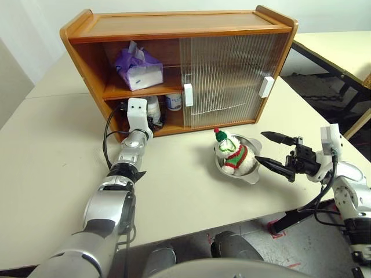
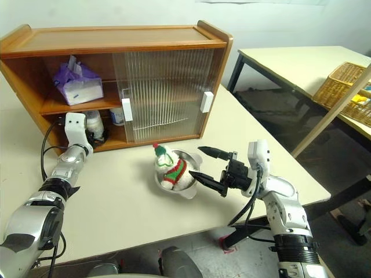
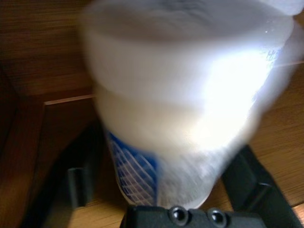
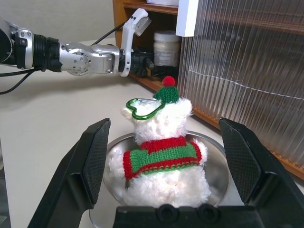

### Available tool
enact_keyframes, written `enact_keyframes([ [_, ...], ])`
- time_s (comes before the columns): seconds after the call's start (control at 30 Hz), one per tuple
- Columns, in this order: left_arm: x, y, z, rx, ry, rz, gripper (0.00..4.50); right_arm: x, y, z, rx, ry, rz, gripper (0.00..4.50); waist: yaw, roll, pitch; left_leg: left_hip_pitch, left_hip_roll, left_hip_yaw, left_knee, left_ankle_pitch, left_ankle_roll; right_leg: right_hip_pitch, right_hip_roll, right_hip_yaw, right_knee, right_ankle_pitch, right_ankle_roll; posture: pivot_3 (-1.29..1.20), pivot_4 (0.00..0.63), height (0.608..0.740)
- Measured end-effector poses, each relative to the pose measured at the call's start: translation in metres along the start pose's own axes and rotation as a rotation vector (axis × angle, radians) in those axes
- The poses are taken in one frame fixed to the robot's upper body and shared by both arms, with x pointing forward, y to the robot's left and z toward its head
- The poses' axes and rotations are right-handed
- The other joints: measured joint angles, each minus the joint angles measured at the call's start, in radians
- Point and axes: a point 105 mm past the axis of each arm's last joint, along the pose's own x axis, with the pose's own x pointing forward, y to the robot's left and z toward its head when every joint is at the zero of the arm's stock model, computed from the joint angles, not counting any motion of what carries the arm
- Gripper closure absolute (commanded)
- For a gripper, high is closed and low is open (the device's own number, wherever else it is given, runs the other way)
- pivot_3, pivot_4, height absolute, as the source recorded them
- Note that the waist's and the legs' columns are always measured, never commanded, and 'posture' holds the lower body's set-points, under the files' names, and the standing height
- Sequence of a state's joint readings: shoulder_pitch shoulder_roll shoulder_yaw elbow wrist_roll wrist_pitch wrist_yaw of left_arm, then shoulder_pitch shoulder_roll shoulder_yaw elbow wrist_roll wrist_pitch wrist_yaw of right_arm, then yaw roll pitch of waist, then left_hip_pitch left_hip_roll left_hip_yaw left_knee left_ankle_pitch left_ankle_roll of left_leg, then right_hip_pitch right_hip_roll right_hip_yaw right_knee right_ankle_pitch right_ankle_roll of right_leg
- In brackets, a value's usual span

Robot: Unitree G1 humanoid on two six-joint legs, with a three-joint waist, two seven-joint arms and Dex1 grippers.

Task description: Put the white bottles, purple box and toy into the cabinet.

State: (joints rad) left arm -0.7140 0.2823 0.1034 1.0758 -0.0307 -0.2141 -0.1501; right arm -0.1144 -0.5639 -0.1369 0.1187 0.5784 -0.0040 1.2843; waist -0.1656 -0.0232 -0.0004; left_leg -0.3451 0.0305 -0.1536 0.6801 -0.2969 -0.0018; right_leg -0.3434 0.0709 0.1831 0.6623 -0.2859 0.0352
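Observation:
The cabinet stands at the back of the table with its left half open. The purple box lies on its upper shelf. Two white bottles stand on the lower shelf, one further in by the door's edge and one in front. My left gripper reaches into that lower shelf, open, with a finger on either side of the front bottle. The toy sits in a steel bowl before the cabinet. Just right of it, my right gripper is open and empty, its fingers pointing at the toy.
Ribbed sliding doors with white handles cover the cabinet's right half. A second table stands at the back right with a wicker basket on it. The table's front edge runs close below the bowl.

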Motion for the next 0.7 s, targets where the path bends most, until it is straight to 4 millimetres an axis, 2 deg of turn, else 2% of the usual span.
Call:
enact_keyframes([
  [0.37,-0.003,0.0,-0.001,-0.006,-0.004,0.044,0.01,0.0,-0.002,0.0,-0.001,-0.003,-0.014,0.0,0.0,0.0,0.0,0.0,0.0,0.0,0.0,0.0,0.0,0.0,0.0,0.0,-0.001,0.0,0.0,-0.21,0.0,0.74],
  [0.63,-0.029,-0.004,-0.002,0.047,-0.072,-0.015,0.01,-0.004,-0.012,0.003,-0.006,-0.01,-0.059,0.0,0.001,0.0,0.0,-0.001,-0.001,0.0,-0.001,0.0,0.0,0.0,0.0,0.0,-0.001,0.0,-0.002,-0.19,0.0,0.74],
  [0.7,-0.039,-0.004,0.001,0.073,-0.102,-0.046,0.01,-0.008,-0.017,0.004,-0.008,-0.007,-0.076,0.0,0.002,0.0,0.0,-0.001,-0.001,0.0,-0.001,-0.001,0.0,0.0,0.0,0.0,-0.001,0.003,-0.007,-0.19,0.0,0.74],
])
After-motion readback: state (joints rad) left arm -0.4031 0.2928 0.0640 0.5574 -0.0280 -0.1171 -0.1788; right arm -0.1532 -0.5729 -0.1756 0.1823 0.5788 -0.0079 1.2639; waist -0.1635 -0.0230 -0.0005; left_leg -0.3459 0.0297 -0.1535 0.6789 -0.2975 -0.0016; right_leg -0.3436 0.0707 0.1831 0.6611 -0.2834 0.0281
